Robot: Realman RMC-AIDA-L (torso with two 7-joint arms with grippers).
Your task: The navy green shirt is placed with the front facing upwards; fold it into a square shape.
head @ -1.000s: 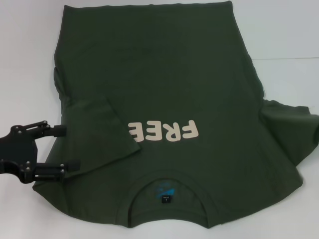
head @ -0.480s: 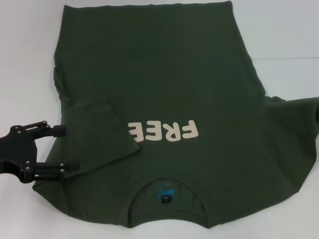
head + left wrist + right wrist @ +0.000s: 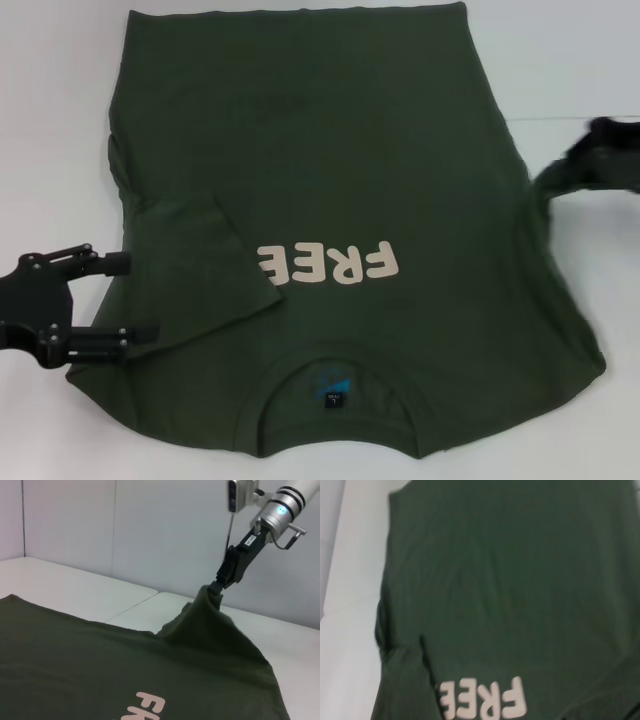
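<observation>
The navy green shirt (image 3: 330, 160) lies front up on the white table, collar (image 3: 337, 362) toward me, cream "FREE" lettering (image 3: 330, 263) upside down. Its left sleeve (image 3: 200, 270) is folded inward over the chest. My right gripper (image 3: 608, 150) is shut on the right sleeve (image 3: 560, 178) and holds it raised off the table; the left wrist view shows this pinch (image 3: 219, 586). My left gripper (image 3: 138, 296) is open at the shirt's left edge, well above the table, holding nothing. The right wrist view looks down on the shirt (image 3: 510, 580).
The white table (image 3: 50, 120) surrounds the shirt, with a seam line at the right (image 3: 560, 118). A pale wall (image 3: 150, 530) stands behind the table in the left wrist view.
The right sleeve, which lay spread at the right, is now lifted off the table by my right gripper and drawn upward. My left gripper has not moved.
</observation>
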